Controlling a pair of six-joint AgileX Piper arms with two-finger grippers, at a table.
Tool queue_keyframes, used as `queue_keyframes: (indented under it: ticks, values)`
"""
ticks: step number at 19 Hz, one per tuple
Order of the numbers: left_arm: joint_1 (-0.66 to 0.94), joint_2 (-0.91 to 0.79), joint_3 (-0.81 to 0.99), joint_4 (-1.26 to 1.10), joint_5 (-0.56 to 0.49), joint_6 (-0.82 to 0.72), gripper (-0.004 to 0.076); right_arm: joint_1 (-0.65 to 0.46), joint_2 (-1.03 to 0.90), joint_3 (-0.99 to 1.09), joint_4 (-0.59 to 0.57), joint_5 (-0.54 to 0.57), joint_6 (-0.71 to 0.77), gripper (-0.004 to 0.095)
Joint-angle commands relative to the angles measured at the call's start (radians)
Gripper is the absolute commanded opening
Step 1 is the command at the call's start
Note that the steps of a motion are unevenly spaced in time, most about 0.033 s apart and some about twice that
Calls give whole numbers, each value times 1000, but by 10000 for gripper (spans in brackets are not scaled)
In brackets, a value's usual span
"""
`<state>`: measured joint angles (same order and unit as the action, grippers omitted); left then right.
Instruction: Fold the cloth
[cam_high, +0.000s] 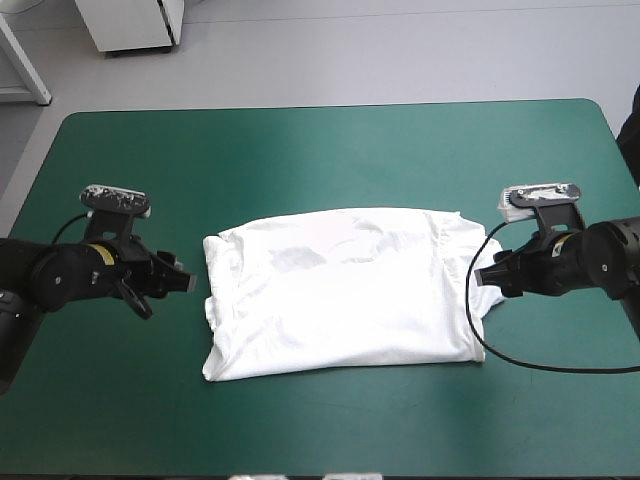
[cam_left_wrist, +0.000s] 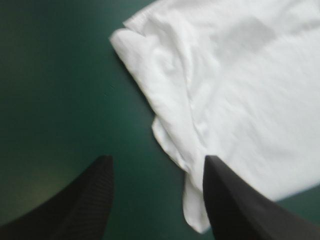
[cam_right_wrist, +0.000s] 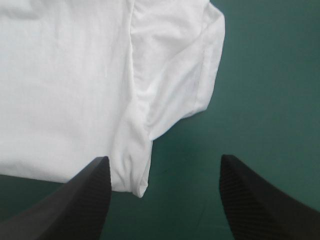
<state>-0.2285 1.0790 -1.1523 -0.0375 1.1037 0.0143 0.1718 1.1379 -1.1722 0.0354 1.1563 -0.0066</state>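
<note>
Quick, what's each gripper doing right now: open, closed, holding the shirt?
Left gripper: open, empty, beside the T-shirt.
Right gripper: open, empty, at the opposite side of the T-shirt.

high: overhead, facing forward-down | wrists: near, facing inward, left seemingly tilted | shared: T-shirt (cam_high: 340, 295)

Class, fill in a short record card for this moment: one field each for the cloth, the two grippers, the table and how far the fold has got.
Cloth: white T-shirt, lying flat and wrinkled near the table's middle
Left gripper: open, at the T-shirt's left edge, holding nothing
Right gripper: open, at the T-shirt's right edge by a sleeve, holding nothing
Table: teal-green cover
Fold progress: neither gripper grips the T-shirt
</note>
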Motion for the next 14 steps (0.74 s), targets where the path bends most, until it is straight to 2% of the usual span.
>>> queue_keyframes:
  ticks: [1, 7, 14]
  values:
    - [-6, 139, -67, 64, -134, -26, 411, 0, -18, -70, -6, -27, 1, 598]
    - [6, 463, -150, 52, -262, -29, 411, 0, -18, -70, -20, -34, 1, 598]
    - [83, 654, -224, -28, -277, 47, 410, 0, -18, -70, -24, -65, 1, 598]
